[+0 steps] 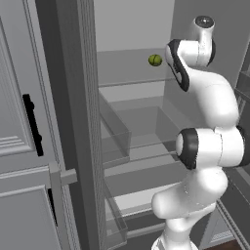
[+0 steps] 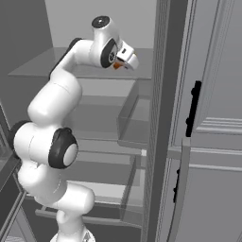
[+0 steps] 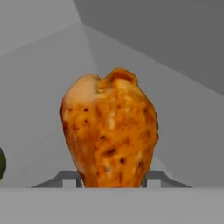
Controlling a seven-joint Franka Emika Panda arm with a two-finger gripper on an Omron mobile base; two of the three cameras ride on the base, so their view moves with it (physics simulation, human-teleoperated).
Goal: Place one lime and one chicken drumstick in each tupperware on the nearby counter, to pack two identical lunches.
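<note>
Hand view: chicken drumstick (image 3: 110, 133) sits upright between the two fingertips (image 3: 149, 177), which press against its lower sides; gripper (image 3: 111, 179) pinches it. Sliver of a lime (image 3: 1, 162) at the left edge. Left base view: lime (image 1: 155, 60) rests on the upper fridge shelf (image 1: 127, 73), just beside the arm's wrist. Right base view: gripper (image 2: 124, 62) held over that shelf, orange drumstick (image 2: 116, 65) peeking beneath it; open fridge door (image 2: 208, 118) to the right.
</note>
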